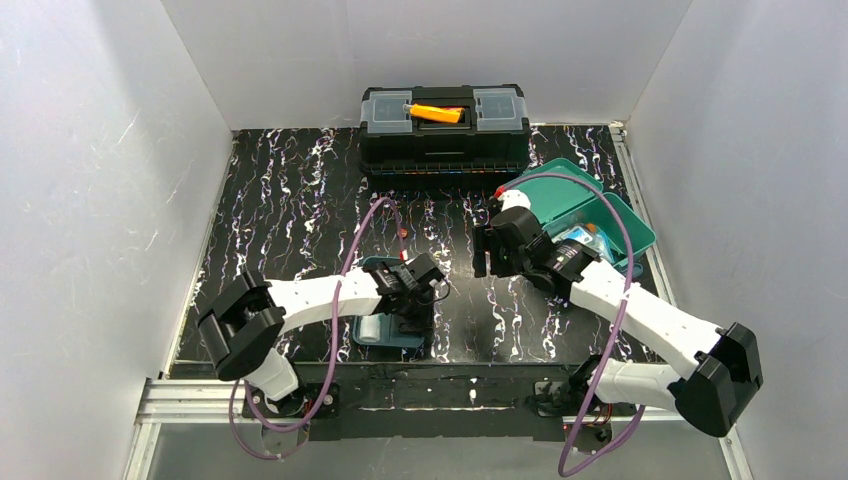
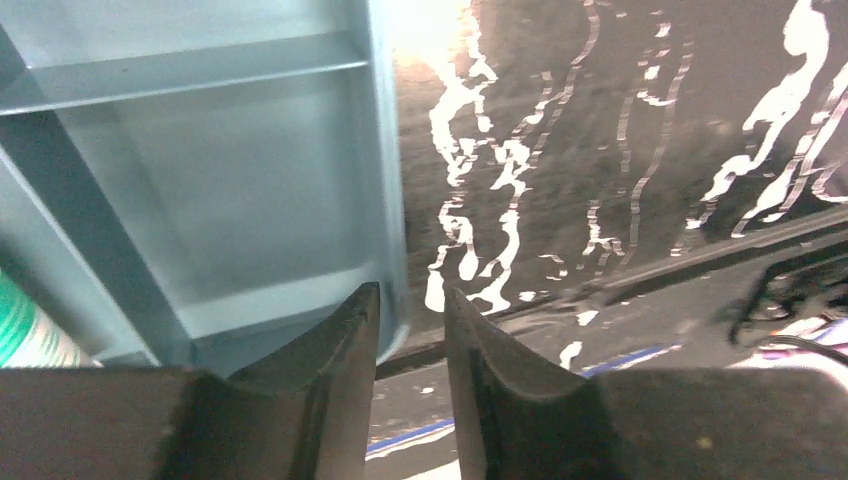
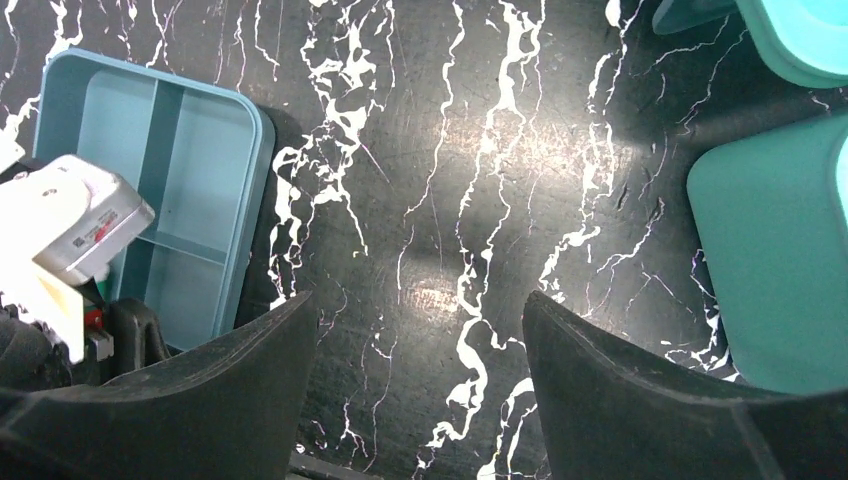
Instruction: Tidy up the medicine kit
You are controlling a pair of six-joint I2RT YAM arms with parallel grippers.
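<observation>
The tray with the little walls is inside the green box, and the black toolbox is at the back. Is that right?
Not quite. The tray is not inside the green box; it lies out on the table, apart from it, as the top view shows. The black toolbox is at the back.

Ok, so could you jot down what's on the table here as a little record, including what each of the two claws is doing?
surface: black marbled table
toolbox: black, orange item on top, closed, at the back
medicine kit: teal, on the right, lid open, items inside
tray: darker teal, divided, out on the table by the left arm
in the tray: one green-and-white item
left gripper: jaws a little apart, astride the tray's rim
right gripper: wide open over bare table, holding nothing
</observation>
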